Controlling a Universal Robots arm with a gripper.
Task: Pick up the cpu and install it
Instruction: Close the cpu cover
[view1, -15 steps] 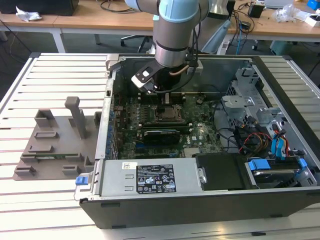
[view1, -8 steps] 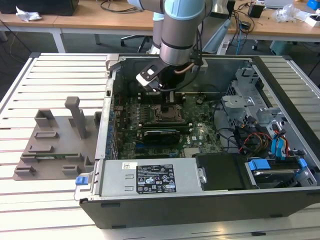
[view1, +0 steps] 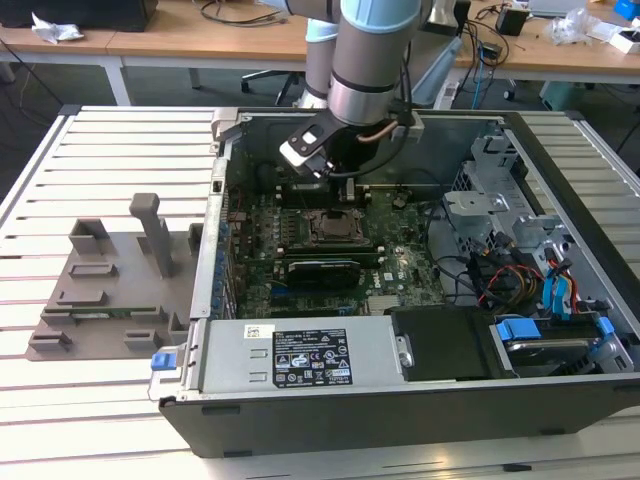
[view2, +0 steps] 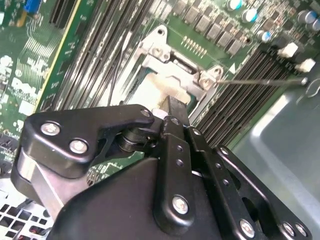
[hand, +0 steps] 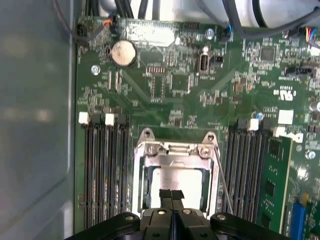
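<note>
1 gripper (hand: 171, 194) low over 1 motherboard (hand: 175, 85), its 2 fingers (hand: 166, 197) pressed together with nothing between them, tips above 1 pale cpu (hand: 175, 179) lying inside 1 socket frame (hand: 172, 149), 1 coin cell (hand: 123, 52) well apart

An opened computer case (view1: 400, 425) is placed on the bench (view1: 100, 140), with a fixture plate (view1: 110, 285) beside it at the exterior view's left. Inside the case the motherboard (view1: 255, 285) is laid flat, with the power supply (view1: 300, 355) in front of it, nearer to the camera. In the first wrist view the cpu (hand: 175, 181) is seen inside the socket frame (hand: 172, 149), between two groups of memory slots (hand: 105, 165), directly under the gripper (hand: 171, 194).
</note>
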